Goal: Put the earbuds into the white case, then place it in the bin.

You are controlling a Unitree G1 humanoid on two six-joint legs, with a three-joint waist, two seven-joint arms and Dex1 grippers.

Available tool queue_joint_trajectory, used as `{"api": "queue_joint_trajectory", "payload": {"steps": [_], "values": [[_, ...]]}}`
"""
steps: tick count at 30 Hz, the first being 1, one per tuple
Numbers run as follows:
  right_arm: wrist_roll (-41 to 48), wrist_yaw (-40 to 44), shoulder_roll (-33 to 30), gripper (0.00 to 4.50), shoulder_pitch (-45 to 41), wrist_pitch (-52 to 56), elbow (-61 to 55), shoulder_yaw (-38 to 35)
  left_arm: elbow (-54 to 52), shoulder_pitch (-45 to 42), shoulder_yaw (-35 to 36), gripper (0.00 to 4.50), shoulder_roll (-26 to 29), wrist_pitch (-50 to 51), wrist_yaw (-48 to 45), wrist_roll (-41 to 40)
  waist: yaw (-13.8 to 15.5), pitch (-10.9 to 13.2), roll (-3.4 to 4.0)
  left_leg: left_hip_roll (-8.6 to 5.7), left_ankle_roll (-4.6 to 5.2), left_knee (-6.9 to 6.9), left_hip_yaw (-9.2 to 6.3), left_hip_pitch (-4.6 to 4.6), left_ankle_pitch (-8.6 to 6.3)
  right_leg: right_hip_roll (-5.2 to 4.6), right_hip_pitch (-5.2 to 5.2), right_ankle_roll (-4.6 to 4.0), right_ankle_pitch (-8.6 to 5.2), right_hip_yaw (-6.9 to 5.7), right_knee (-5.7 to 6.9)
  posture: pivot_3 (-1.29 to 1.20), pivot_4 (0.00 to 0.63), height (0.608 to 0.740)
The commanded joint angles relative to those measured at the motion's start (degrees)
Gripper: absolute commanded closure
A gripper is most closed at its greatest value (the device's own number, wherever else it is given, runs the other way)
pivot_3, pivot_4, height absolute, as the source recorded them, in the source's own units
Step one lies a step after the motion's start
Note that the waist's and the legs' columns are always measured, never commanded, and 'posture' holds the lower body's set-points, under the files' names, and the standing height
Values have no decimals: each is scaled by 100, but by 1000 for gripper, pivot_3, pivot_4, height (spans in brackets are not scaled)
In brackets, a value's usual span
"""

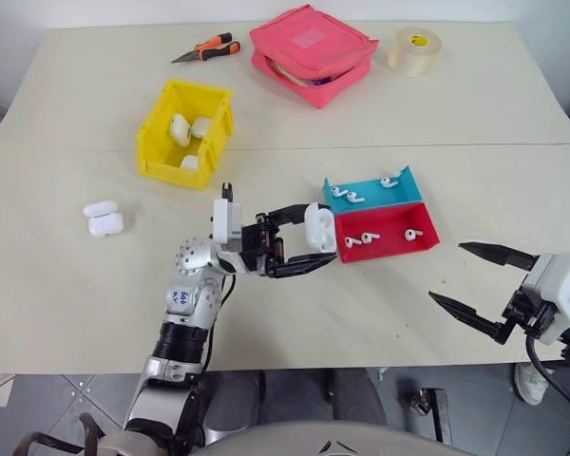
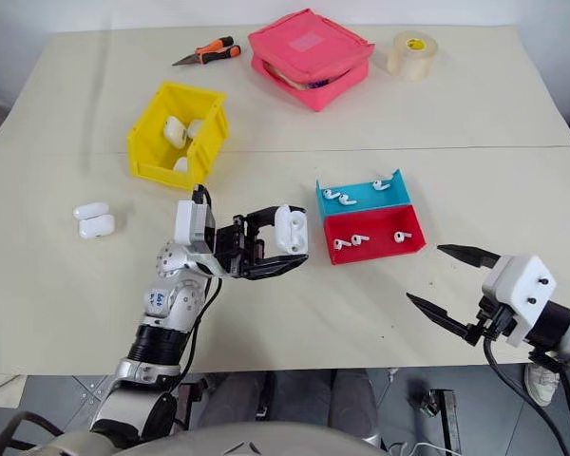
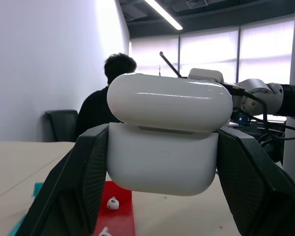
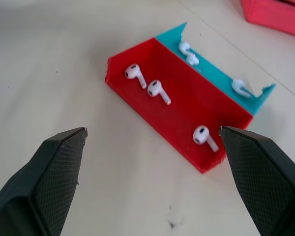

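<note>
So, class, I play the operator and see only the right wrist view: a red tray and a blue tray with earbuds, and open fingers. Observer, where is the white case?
Observer: The left tool is shut on the white case, beside the red tray.
Operator: Is its lid shut?
Observer: In the left wrist view the lid sits slightly raised, not flush.
Operator: Anything in the yellow bin?
Observer: The yellow bin already holds several white cases.
Operator: Any spare cases?
Observer: Two more cases lie on the table left of the arm.
</note>
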Motion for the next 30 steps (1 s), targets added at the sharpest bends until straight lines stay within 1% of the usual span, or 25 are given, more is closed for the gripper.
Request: {"api": "queue_joint_trajectory", "payload": {"steps": [1, 4, 8, 10, 12, 14, 16, 20, 25, 28, 30], "values": [[-51, 25, -477, 0, -162, 372, -89, -26, 0, 43, -39, 1634, 69, -87, -41, 19, 5, 0, 0, 0, 0, 0, 2, 1, 0, -1, 0, 1, 0, 1, 0, 0, 150, 740], [-198, -98, -1159, 0, -664, 1166, -11, 457, -26, 105, -33, 1634, 127, -87, -43, -19, 7, -1, 1, 2, 1, 6, 5, 5, 0, 0, 1, 3, 2, 1, 0, 0, 150, 740], [-204, 191, -1881, 0, -1799, 1656, 215, 1374, -133, 124, -40, 1634, 137, -36, 45, -57, 13, 0, 1, 6, 0, 6, 9, 1, 0, -1, -2, 5, 4, -2, -5, 0, 150, 740], [-262, 278, -2097, 0, -2194, 1867, 344, 1724, -211, 146, -73, 1634, 147, 89, 70, -104, 22, 0, 1, 6, 1, 6, 8, -1, 0, -1, -3, 5, 5, -3, -8, 0, 150, 740], [-446, 409, -2278, 0, -2974, 2139, 598, 2366, -310, 190, -116, 1634, 154, 229, 119, -143, 14, 0, 1, 6, 3, 6, 0, -7, -2, -1, -2, 4, 5, -12, -13, 0, 150, 740], [-726, 562, -2309, 0, -3741, 2267, 883, 2994, -380, 239, -147, 1634, 135, 260, 169, -128, 4, 0, 0, 4, 6, 6, 5, -14, -4, -5, -10, 3, 11, -8, -20, 0, 150, 740], [-1013, 731, -2285, 0, -4247, 2265, 1156, 3462, -425, 278, -163, 1634, 106, 257, 216, -114, 14, 0, 1, 4, 8, 6, 3, -21, -5, -5, -13, 4, 13, -9, -27, 0, 150, 740], [-1790, 1043, -2209, 0, -4935, 1647, 1861, 4202, -473, 330, -192, 1634, 41, 220, 308, -97, 15, 0, 1, 4, 7, 8, -4, -42, -4, -5, -25, 4, 14, -19, -29, 0, 150, 740], [-2411, 1370, -1970, 0, -5565, 1057, 2477, 4750, -519, 383, -230, 1634, 3, 198, 378, -77, -3, 0, 1, 4, 5, 9, 2, -47, -3, -5, -36, 6, 15, -17, -27, 0, 150, 740], [-2626, 1531, -1851, 625, -5725, 834, 2632, 4894, -549, 395, -233, 1634, -1, 204, 419, -78, -2, 0, 1, 6, 2, 10, 3, -47, -2, -4, -36, 6, 15, -19, -25, 0, 150, 740], [-2724, 1577, -1744, 1301, -5794, 756, 2692, 4924, -582, 409, -227, 1634, -5, 212, 465, -78, -2, 0, 1, 6, 2, 12, 3, -47, -2, -5, -36, 7, 15, -18, -25, 0, 150, 740]]}}
